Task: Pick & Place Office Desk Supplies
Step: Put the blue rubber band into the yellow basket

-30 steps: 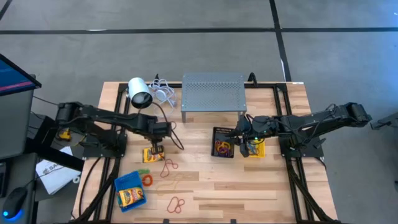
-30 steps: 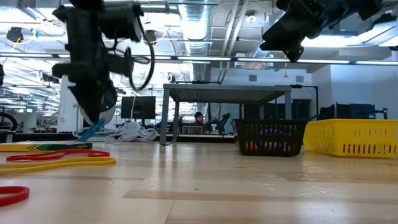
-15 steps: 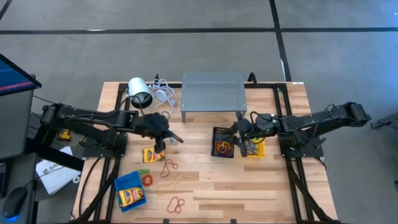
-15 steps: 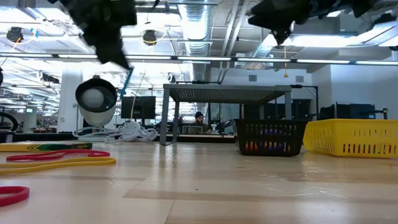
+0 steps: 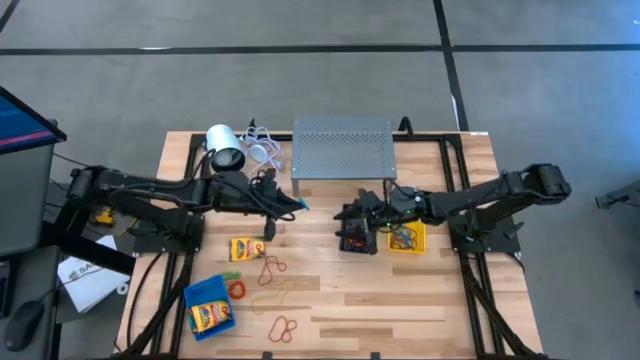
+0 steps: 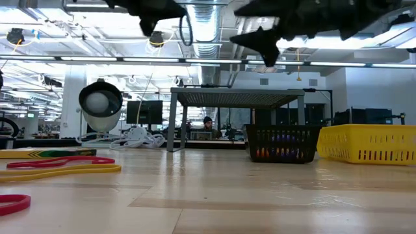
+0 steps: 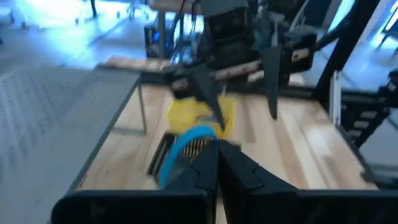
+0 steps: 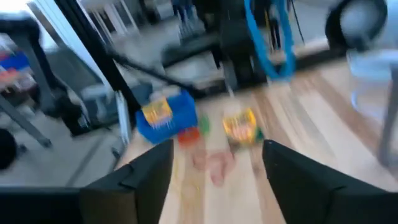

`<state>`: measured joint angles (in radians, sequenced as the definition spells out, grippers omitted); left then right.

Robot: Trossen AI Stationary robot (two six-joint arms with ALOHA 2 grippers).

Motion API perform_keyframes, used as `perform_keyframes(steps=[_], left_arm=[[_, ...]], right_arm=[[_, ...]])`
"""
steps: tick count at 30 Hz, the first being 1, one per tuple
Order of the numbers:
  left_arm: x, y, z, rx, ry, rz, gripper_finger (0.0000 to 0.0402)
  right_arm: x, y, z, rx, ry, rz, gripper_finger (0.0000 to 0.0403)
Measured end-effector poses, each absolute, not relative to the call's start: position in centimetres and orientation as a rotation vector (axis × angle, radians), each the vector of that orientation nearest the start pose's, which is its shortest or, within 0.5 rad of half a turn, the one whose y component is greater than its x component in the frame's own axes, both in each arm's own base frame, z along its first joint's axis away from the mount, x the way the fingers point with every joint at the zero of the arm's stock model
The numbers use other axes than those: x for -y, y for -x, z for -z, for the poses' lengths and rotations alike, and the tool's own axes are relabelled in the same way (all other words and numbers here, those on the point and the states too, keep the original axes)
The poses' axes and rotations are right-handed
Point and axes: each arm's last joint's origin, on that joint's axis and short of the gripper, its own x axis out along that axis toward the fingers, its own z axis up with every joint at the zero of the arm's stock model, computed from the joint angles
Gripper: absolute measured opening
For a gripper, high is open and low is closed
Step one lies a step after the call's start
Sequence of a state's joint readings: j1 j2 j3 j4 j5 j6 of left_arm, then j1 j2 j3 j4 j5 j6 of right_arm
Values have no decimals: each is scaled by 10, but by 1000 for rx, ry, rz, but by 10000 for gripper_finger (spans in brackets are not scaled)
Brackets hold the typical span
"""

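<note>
Wood-slat table (image 5: 420, 300) in open-plan office, L to R: blue bin (image 5: 210, 307) w/ crayon box inside, left gripper (image 5: 297, 205) pinched shut on pale blue band (image 7: 186, 142), black bin (image 5: 358, 231) w/ bands beneath wide-open empty right gripper (image 5: 352, 213), yellow bin (image 5: 406, 237) w/ bands; no legible text.

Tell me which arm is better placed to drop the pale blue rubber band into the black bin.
Left: its gripper is shut on the pale blue rubber band, raised beside the black bin. The right gripper hovers over that bin with open, empty fingers.
</note>
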<state>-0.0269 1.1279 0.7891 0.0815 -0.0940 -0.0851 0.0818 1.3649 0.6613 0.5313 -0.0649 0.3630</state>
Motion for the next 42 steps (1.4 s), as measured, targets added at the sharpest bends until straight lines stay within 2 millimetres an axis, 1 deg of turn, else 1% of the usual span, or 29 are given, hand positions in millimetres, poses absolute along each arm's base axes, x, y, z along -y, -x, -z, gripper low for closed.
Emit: perform_keyframes(steps=[3, 7, 12, 16, 22, 27, 32, 37, 42], left_arm=[[5, -258, -292, -220, 51, -50, 0], [6, -264, -289, -212, 46, -39, 0], [7, -273, -288, -162, 51, -16, 0], [7, -273, -290, -136, 52, -9, 0], [8, -274, -296, -79, 59, 33, 0], [9, -279, -294, -58, 64, 61, 0], [10, -288, -286, -57, 68, 80, 0], [10, -292, -283, -48, 65, 81, 0], [10, -293, -288, -34, 59, 81, 0]], right_arm=[[-26, -289, -238, -115, -363, -131, 251], [-23, -289, -247, -72, -340, -125, 244], [-22, -293, -262, -38, -291, -124, 231], [-22, -296, -267, -47, -277, -121, 225], [-22, -297, -271, -38, -276, -115, 221], [-15, -298, -271, -37, -277, -89, 221], [-8, -298, -271, -33, -277, -64, 221], [-7, -298, -271, -33, -281, -63, 221], [-9, -298, -271, -36, -281, -74, 221]])
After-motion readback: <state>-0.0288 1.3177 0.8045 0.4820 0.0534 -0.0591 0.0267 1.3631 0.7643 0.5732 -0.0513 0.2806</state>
